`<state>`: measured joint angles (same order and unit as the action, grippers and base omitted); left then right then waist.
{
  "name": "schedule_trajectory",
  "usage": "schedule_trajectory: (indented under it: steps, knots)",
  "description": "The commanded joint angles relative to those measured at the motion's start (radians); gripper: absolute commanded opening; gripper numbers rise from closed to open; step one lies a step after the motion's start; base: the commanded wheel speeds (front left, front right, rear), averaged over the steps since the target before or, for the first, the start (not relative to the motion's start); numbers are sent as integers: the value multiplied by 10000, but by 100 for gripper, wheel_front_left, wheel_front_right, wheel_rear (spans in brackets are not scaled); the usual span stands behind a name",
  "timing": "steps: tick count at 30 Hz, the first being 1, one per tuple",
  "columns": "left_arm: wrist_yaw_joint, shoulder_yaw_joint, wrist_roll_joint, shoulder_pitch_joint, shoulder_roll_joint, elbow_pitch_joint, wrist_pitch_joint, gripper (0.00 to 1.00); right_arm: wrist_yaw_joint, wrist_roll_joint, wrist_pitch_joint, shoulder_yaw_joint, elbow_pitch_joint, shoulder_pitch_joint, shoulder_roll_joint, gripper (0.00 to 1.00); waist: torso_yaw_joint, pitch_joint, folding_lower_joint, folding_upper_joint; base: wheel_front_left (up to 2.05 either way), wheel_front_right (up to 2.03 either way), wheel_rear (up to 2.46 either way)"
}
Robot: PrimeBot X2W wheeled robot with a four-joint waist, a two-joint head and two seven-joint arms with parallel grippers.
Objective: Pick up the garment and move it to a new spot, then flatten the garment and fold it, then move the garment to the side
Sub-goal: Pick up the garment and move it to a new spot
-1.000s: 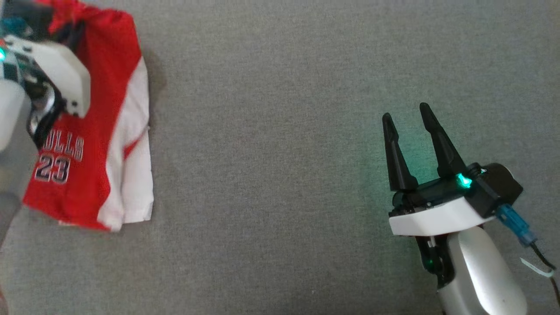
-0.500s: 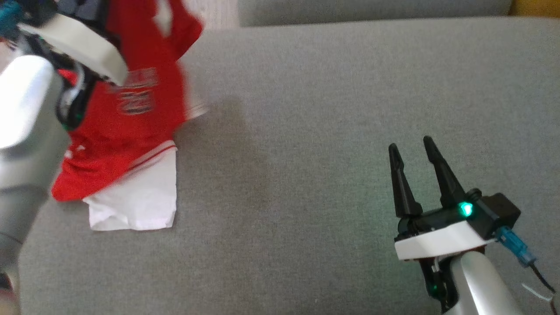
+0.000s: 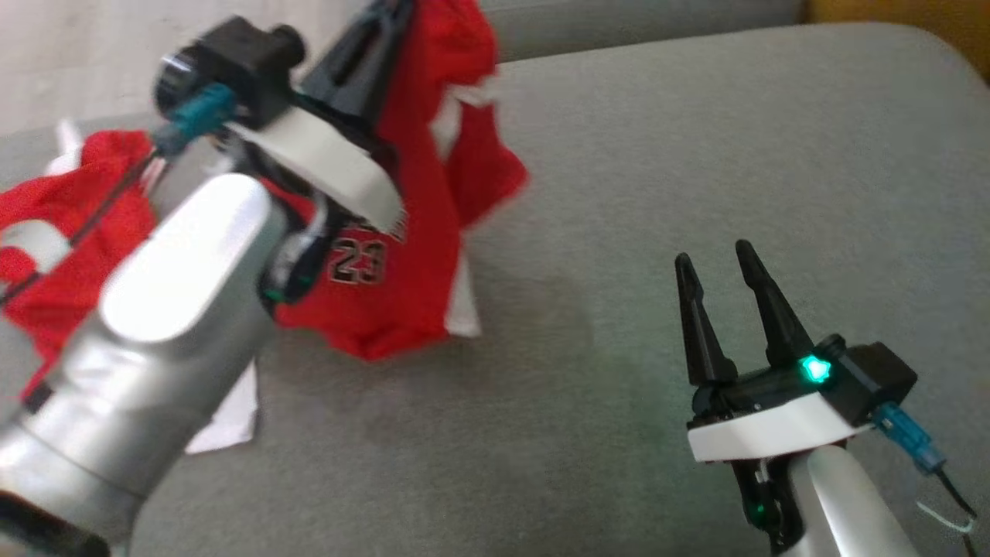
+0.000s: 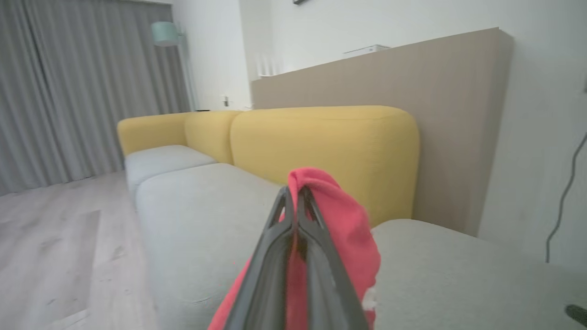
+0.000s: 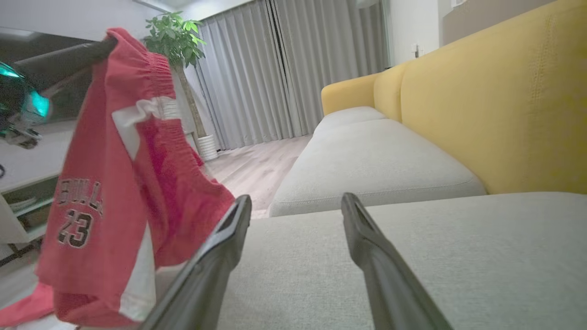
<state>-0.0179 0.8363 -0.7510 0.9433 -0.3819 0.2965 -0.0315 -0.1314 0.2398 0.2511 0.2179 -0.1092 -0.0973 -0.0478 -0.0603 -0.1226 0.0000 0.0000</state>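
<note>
The left gripper (image 3: pixel 393 14) is clamped shut on the elastic waistband of the garment (image 3: pixel 402 255), a pair of red shorts with white side panels and "23" printed under partly hidden lettering. The shorts hang from the closed fingers above the left part of the grey sofa seat (image 3: pixel 696 139), the waistband uppermost and the legs drooping. More red and white cloth trails lower down near the seat's left edge, behind the pale forearm; whether it rests on the cushion cannot be told, as that part is blurred. The right gripper (image 3: pixel 715 255) is well apart from the shorts, over the right part of the seat near its front edge, its two dark fingers spread wide with nothing between them. In the right wrist view the yellow backrest (image 5: pixel 495 101) runs along the far edge of the seat, and grey curtains (image 5: pixel 275 68) and a potted plant (image 5: pixel 176 32) stand beyond the sofa's end.
</note>
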Motion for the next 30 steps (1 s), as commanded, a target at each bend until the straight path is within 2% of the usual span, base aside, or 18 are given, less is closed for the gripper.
schedule_trajectory:
  steps: [1,8,11,13,14,15,19,23,30]
  knots:
    - [-127,-311,-21,447,-15,-423,69,0,7,131,107,284,448,-523,-24,100,-773,-253,0,0,0,0,0]
    - [-369,-233,-123,877,1283,-584,-237,0,7,575,107,384,788,-874,-24,100,-2237,-668,0,0,0,0,0]
    - [-437,-483,-305,1060,1804,-418,-689,0,7,698,107,249,896,-957,-24,100,-2550,-816,0,0,0,0,0]
    - [-411,-558,-397,1049,1947,-328,-857,0,7,724,107,187,920,-962,-24,100,-2584,-843,0,0,0,0,0]
    - [-410,-615,-477,999,2035,-174,-967,35,7,739,107,144,941,-962,-24,100,-2594,-869,0,0,0,0,0]
    - [-431,-598,-474,945,2041,46,-996,100,7,743,107,103,959,-963,-24,100,-2580,-900,0,0,0,0,0]
    - [-429,-515,-355,496,1704,1084,-1251,100,7,716,107,-124,1006,-959,-24,100,-2287,-955,0,0,0,0,0]
    - [-424,-609,-315,-165,1171,1923,-1683,100,7,632,107,-360,985,-889,-24,100,-1716,-915,0,0,0,0,0]
    - [-438,-954,8,-1766,268,1873,-2251,100,7,145,107,-915,766,-616,-24,100,-448,-570,0,0,0,0,0]
